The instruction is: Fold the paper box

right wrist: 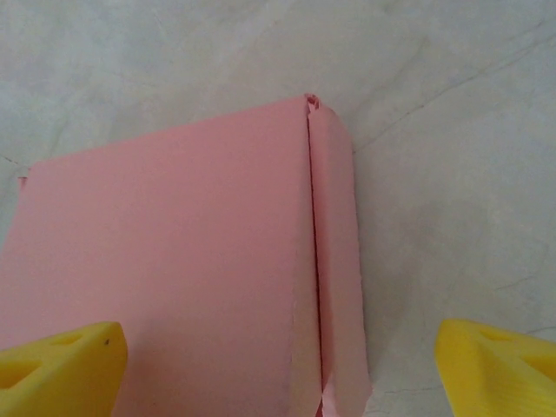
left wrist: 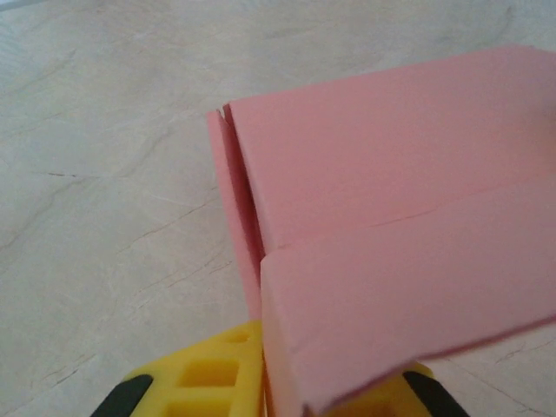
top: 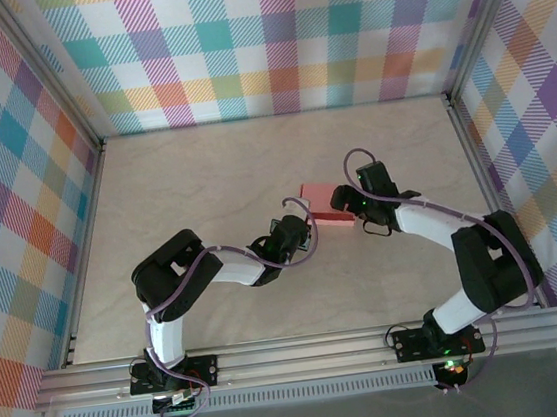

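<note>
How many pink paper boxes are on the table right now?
1. The paper box lies on the table, just right of centre, between the left gripper and the right gripper. The arms cover some tabletop, so another could be hidden.

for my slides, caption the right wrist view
Open right gripper poised over one edge of the pink paper box on the table

Paper box point(top: 320, 200) lies flat on the beige marbled table point(top: 204, 177), a bit right of centre; a pink rectangle, looks closed up. Left gripper point(top: 307, 227) sits at its near-left corner, touching or just beside, can't tell. Right gripper point(top: 344, 202) is at the box's right end, covering that edge. Left jaws nearly closed, right jaws wide open. Left arm point(top: 170, 271) comes in from bottom left, right arm point(top: 486, 265) from bottom right, elbows outward. Plaid walls point(top: 259, 40) on three sides. Aluminium rail point(top: 305, 351) runs along the near edge.
</note>
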